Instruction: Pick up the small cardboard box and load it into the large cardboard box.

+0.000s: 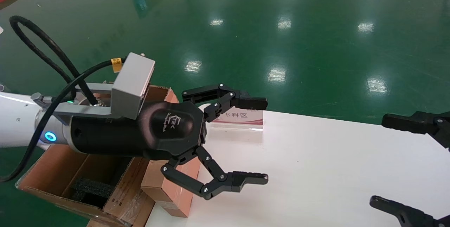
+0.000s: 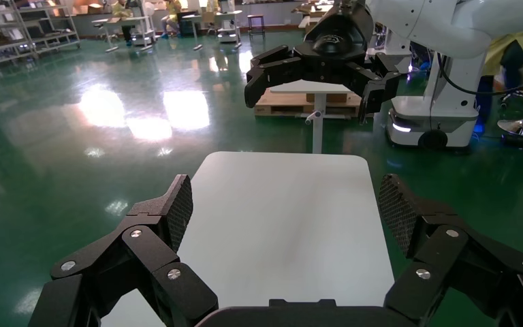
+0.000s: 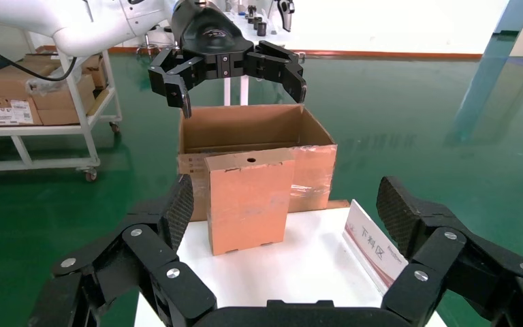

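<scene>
Currently nothing gripped: tipping and missed grasp are the risks

We are seeing the left gripper (image 1: 246,142) hanging above the table's left end with its fingers spread wide and nothing between them. We are seeing the right gripper (image 1: 404,163) at the right edge, also spread and empty, aimed along the table (image 1: 316,170) toward the boxes.

We are seeing the small cardboard box (image 3: 248,201) at the left end of the table, standing on end, its round hole near the top, right against the large cardboard box (image 3: 259,129). The large one is sitting just left of the table with its top open and black foam (image 1: 89,188) showing inside.

We are judging the main risk as tipping: the small box is standing tall and close to the table edge, so a finger clipping its top could be knocking it over or off. Descending too far left could be snagging the large box's rim. The sign (image 1: 239,118) nearby could be getting bumped too.
</scene>
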Controlling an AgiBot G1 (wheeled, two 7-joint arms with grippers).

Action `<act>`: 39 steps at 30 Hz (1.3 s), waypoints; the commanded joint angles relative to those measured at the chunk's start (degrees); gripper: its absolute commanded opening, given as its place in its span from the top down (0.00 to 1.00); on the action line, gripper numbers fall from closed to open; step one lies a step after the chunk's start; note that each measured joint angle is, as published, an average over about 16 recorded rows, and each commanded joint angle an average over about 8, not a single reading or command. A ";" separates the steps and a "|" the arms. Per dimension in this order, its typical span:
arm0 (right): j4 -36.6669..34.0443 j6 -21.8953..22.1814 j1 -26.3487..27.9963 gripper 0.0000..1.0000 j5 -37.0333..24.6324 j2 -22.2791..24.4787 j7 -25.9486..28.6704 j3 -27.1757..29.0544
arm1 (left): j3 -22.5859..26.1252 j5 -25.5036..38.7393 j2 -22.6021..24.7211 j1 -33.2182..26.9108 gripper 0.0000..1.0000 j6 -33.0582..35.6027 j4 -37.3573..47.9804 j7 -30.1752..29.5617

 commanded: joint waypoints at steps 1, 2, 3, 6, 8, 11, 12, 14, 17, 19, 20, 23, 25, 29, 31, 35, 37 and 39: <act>0.00 0.00 0.00 0.00 0.00 0.00 0.00 0.00 | -0.03 0.04 -0.05 0.11 0.00 -0.03 0.00 0.14; -0.01 0.00 0.00 0.00 0.00 0.00 0.00 0.00 | 0.25 0.70 -0.17 -0.15 0.00 -0.12 -0.16 -0.16; -0.01 0.00 0.01 0.00 0.00 0.00 -0.01 -0.01 | 0.63 1.48 -0.29 -0.50 0.00 -0.17 -0.34 -0.62; -0.03 -0.01 0.02 0.00 0.01 0.00 -0.02 -0.02 | 2.12 4.54 -0.75 -2.24 0.00 0.07 -1.03 -2.46; -0.03 -0.01 0.02 0.00 0.02 0.00 -0.02 -0.03 | 3.44 7.30 -1.03 -4.02 0.00 0.58 -1.49 -3.92; -0.04 -0.01 0.03 0.00 0.02 0.01 -0.03 -0.05 | 5.71 11.78 -1.29 -7.20 0.00 1.71 -1.83 -6.63; -0.04 -0.01 0.03 0.00 0.03 0.01 -0.04 -0.05 | 6.51 13.60 -1.40 -8.39 0.00 1.99 -1.94 -7.56; -0.04 0.00 0.03 0.00 0.03 0.01 -0.04 -0.06 | 8.08 17.30 -1.49 -10.78 0.00 2.18 -2.01 -9.84; -0.04 0.00 0.04 0.00 0.04 0.02 -0.05 -0.08 | 10.23 23.03 -1.59 -14.43 0.00 2.07 -2.19 -13.64; -0.04 0.00 0.04 0.00 0.05 0.02 -0.05 -0.09 | 11.65 27.26 -1.55 -17.02 0.00 2.00 -2.50 -16.05; -0.05 0.01 0.04 0.00 0.05 0.02 -0.05 -0.09 | 12.39 29.25 -1.39 -18.34 0.00 2.08 -2.60 -17.29; -0.05 0.01 0.05 0.00 0.06 0.03 -0.06 -0.10 | 14.75 34.77 -0.64 -22.29 0.00 2.82 -2.83 -20.59; -0.05 0.01 0.05 0.00 0.06 0.03 -0.06 -0.11 | 16.53 37.75 0.12 -24.79 0.00 3.51 -2.79 -22.63; -0.05 0.02 0.05 0.00 0.08 0.04 -0.07 -0.13 | 20.83 42.31 1.72 -29.52 0.00 4.65 -2.52 -26.65; -0.05 0.03 0.05 0.00 0.08 0.04 -0.08 -0.14 | 23.34 44.06 2.42 -31.84 0.00 4.98 -2.37 -28.79; -0.05 0.03 0.06 0.00 0.09 0.05 -0.09 -0.15 | 28.80 46.83 3.55 -36.68 0.00 5.32 -2.17 -33.39; -0.05 0.04 0.06 0.00 0.10 0.05 -0.09 -0.16 | 31.48 47.78 3.95 -39.07 0.00 5.38 -2.11 -35.78; -0.05 0.04 0.06 0.00 0.11 0.05 -0.09 -0.17 | 34.21 48.56 4.24 -41.43 0.00 5.43 -2.09 -38.27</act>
